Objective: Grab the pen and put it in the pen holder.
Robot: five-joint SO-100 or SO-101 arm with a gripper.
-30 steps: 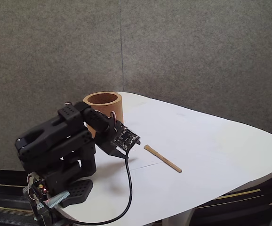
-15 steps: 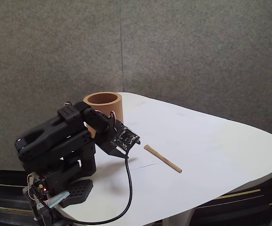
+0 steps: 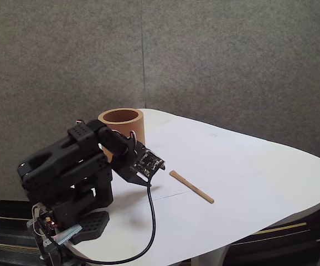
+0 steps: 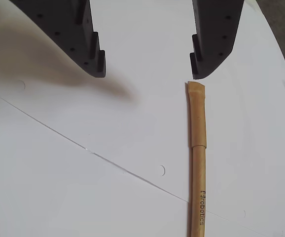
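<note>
Claw: two dark fingers partly open, nothing between them; it hangs just above the white surface, entering the wrist view from the top edge. In the fixed view the claw sits low at the end of the folded black arm, pointing toward the pen.

Pen: tan stick with a darker cap section and small printed lettering on the barrel, lying flat on the surface. In the wrist view its near end lies just below the tip of the right-hand finger, off the centre of the gap (whether finger and pen touch cannot be told). In the fixed view the pen lies just right of the claw.

Pen holder: terracotta cup, upright, behind the arm near the surface's far left edge, well apart from the pen.

Cable: black, running from the claw down to the arm's base.

Change from half a second ago: none discernible; arm, pen and cup keep the same places.
</note>
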